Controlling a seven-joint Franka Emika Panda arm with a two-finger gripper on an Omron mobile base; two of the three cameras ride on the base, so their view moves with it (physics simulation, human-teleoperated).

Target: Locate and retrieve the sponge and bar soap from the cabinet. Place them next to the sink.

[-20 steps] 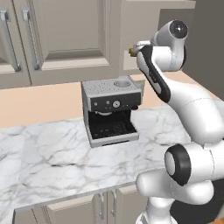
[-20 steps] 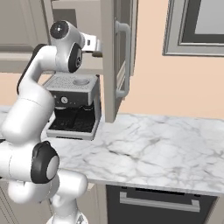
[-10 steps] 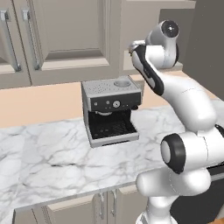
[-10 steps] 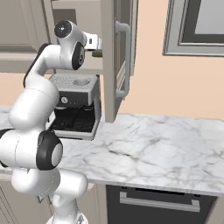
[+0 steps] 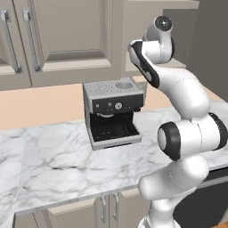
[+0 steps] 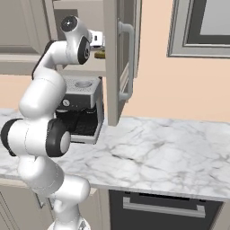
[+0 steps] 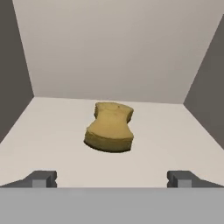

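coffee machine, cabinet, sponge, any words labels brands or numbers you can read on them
None: no readable text anywhere.
Grey box-shaped coffee machine: round dial and small front buttons, no legible marks.
Grey-beige panelled cabinet: plain doors.
Yellowish-tan sponge: no print.

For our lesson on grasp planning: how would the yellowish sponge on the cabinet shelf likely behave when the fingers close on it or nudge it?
The sponge looks soft and porous, so it would probably squash somewhat under the fingers. It lies flat and low on the shelf, so tipping or rolling seems unlikely. Being small and presumably light, it may slide if pushed.
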